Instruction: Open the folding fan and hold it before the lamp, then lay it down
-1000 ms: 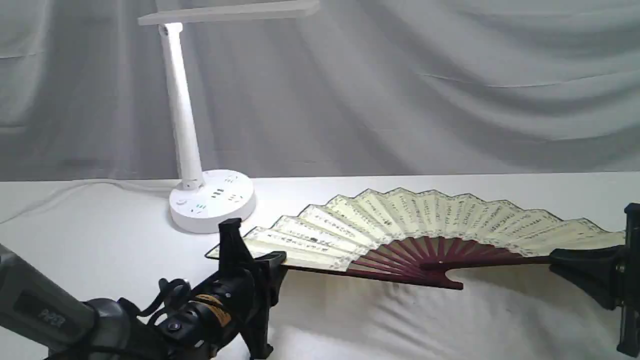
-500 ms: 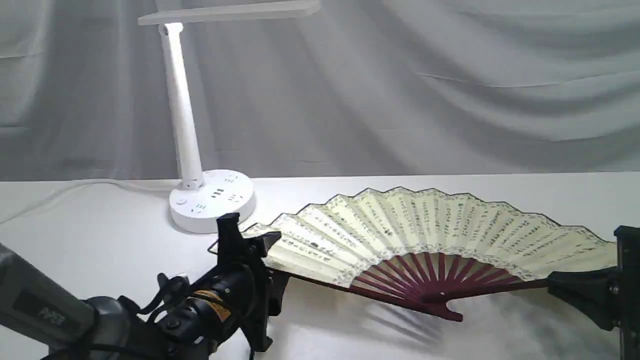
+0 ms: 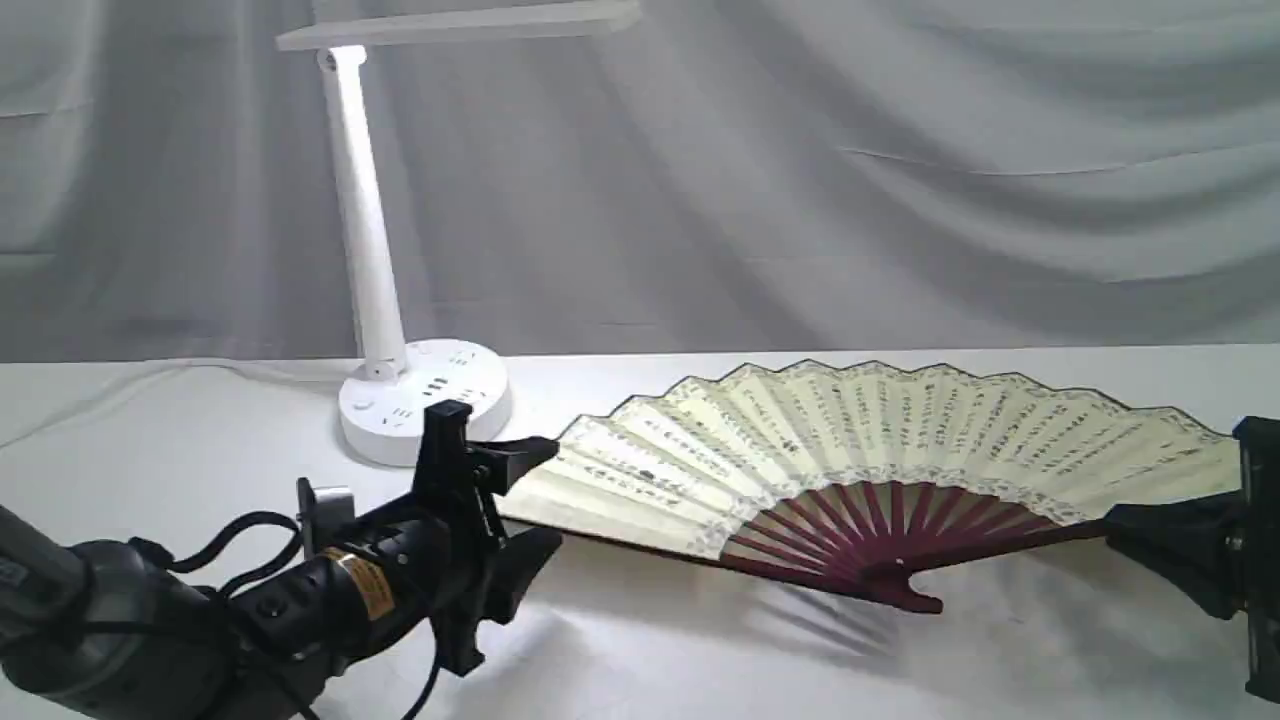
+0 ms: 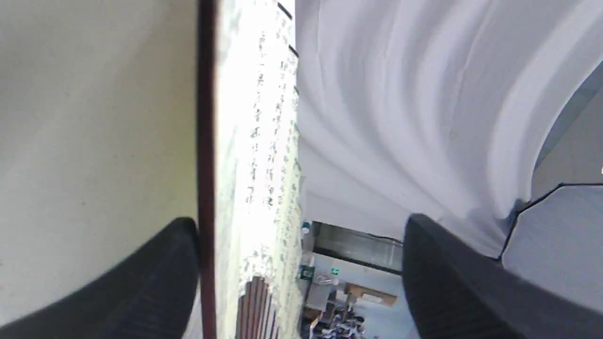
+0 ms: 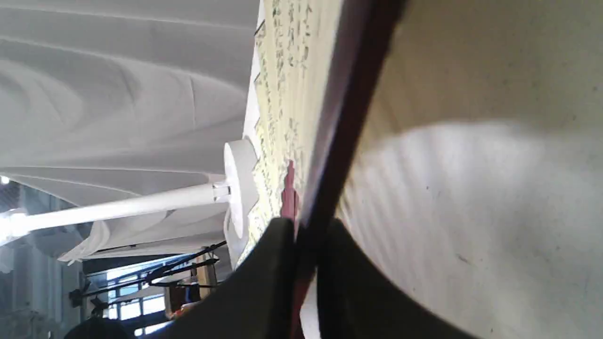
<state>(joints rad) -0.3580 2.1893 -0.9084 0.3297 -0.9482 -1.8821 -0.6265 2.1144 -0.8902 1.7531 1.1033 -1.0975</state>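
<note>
The folding fan (image 3: 880, 440) is spread wide, its cream leaf with calligraphy facing the exterior view and its maroon ribs low over the white table (image 3: 700, 660). My right gripper (image 3: 1115, 522) is shut on the fan's right end rib; in the right wrist view the gripper (image 5: 308, 226) pinches that dark rib. My left gripper (image 3: 552, 495) is open at the fan's left end. In the left wrist view the gripper (image 4: 299, 223) has wide-spread fingers, and the fan (image 4: 254, 141) has its end rib against one finger. The white lamp (image 3: 360, 220) stands behind, left of the fan.
The lamp's round base (image 3: 425, 400) sits just behind my left gripper, and its cord (image 3: 150, 372) trails left across the table. The lamp's bar head (image 3: 460, 22) hangs high above. A grey draped cloth (image 3: 850, 180) closes off the back.
The left gripper has opened, rolled over and drawn back left and slightly higher. The fan's leaf has tipped up to face the camera more and shifted slightly right with the right gripper.
</note>
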